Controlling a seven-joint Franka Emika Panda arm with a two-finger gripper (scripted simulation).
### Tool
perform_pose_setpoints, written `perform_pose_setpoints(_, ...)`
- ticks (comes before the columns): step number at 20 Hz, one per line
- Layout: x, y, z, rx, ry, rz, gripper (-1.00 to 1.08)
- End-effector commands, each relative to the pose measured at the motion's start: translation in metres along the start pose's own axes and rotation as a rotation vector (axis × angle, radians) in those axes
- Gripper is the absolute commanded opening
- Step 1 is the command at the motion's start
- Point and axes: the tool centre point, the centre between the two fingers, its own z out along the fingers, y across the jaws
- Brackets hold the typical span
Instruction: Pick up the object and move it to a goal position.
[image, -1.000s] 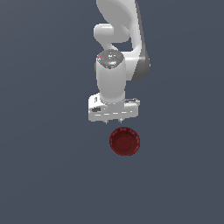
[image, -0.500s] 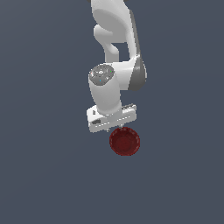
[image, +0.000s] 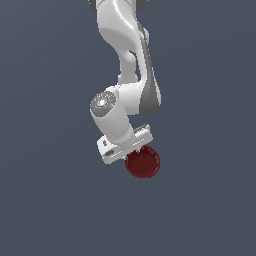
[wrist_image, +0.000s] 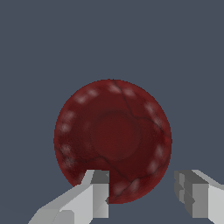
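In the exterior view the white arm (image: 127, 75) runs out of the picture at its upper edge, and the wrist flange covers the upper rim of the dark red bowl (image: 143, 162); only the small tips of the fingers can be made out there. In the wrist view both fingers (wrist_image: 94, 199) are cut off at the picture's edge, so only their tips show, and one tip overlaps the bowl's rim while the other stands just outside it.

The bowl lies on the plain grey-blue tabletop (image: 50, 200); only the arm stands over it.

The bowl is round, so it has no long axis — its hollow faces up toward the wrist camera, showing a darker centre, fine crack-like lines and pale glints round the rim.

The gripper (wrist_image: 142, 192) hangs close over the bowl with its jaws spread wide, holding nothing — whether the overlapping tip touches the rim cannot be told.
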Motion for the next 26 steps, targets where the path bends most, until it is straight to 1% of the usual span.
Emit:
perform_pose_setpoints(1,0.004,0.003,0.006,0.033,0.015,-0.041,0.28)
perform_pose_setpoints(9,0.015,0.014,0.024,0.134,0.084,-0.165,0.28)
perform_pose_setpoints(14,0.021,0.020,0.031,0.184,0.135,-0.229,0.28)
perform_pose_setpoints(20,0.026,0.027,0.035,0.222,0.184,-0.279,0.28)
perform_pose_setpoints(26,0.029,0.030,0.036,0.240,0.215,-0.306,0.28)
